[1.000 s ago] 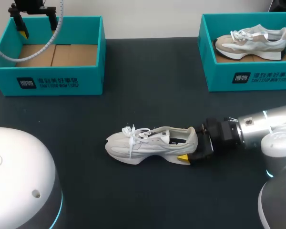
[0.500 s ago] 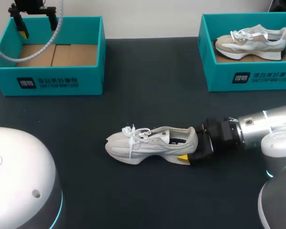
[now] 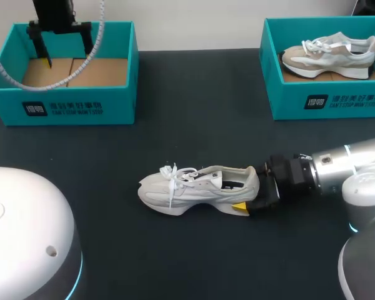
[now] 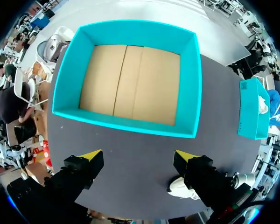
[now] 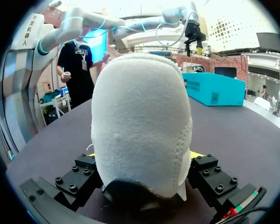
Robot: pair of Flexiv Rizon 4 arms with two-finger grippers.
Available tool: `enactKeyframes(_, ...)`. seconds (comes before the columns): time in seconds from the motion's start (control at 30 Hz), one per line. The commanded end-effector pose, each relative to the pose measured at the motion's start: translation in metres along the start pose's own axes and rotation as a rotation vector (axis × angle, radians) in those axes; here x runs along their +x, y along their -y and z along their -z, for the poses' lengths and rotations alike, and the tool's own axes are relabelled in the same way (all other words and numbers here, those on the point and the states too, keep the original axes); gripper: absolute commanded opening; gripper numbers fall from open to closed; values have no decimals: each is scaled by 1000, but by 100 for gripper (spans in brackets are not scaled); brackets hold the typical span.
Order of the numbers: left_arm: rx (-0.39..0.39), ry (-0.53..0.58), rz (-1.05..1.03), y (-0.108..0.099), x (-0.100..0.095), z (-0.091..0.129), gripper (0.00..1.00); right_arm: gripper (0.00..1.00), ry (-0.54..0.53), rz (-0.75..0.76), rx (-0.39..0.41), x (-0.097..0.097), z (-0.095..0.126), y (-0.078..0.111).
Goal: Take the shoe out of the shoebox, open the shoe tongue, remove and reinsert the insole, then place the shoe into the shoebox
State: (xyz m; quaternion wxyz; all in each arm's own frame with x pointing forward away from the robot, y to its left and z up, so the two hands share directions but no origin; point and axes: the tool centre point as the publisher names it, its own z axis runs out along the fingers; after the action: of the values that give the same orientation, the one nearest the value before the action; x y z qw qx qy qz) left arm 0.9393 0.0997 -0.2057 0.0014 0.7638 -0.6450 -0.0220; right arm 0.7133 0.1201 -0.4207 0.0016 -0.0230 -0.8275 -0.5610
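Note:
A white shoe (image 3: 194, 187) lies on its sole in the middle of the dark table, toe to the left. My right gripper (image 3: 240, 194) is at its heel, one yellow tip showing at the sole's near side. In the right wrist view the heel (image 5: 140, 121) fills the gap between the fingers, which press it from both sides. My left gripper (image 3: 65, 47) hangs open above the teal shoebox (image 3: 62, 106) at the back left. The left wrist view looks down past the left gripper (image 4: 139, 156) into that box (image 4: 126, 125), showing bare cardboard.
A second teal shoebox (image 3: 328, 100) at the back right holds a beige shoe (image 3: 328, 55). The shoe's toe (image 4: 179, 189) shows beside my left gripper's finger in the left wrist view.
My left gripper has shifted to the right and a little nearer over the left shoebox. The right arm and the shoe have stayed still.

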Motion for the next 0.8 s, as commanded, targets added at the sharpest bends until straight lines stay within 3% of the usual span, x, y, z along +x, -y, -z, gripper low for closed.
enactKeyframes(0.03, 69, 3, -22, -36, 14, 0, 100, 0, 2, 0, 5, 0, -5, 4)
enactKeyframes(0.3, 85, 21, -23, -85, 57, 3, 100, 0, 2, 0, 5, 0, -5, 4)
enactKeyframes(0.67, 52, 37, -64, -128, 116, -7, 100, 0, 2, 0, 5, 0, -5, 4)
enactKeyframes(0.8, 80, 33, -73, -148, 137, -9, 100, 0, 2, 0, 5, 0, -5, 4)
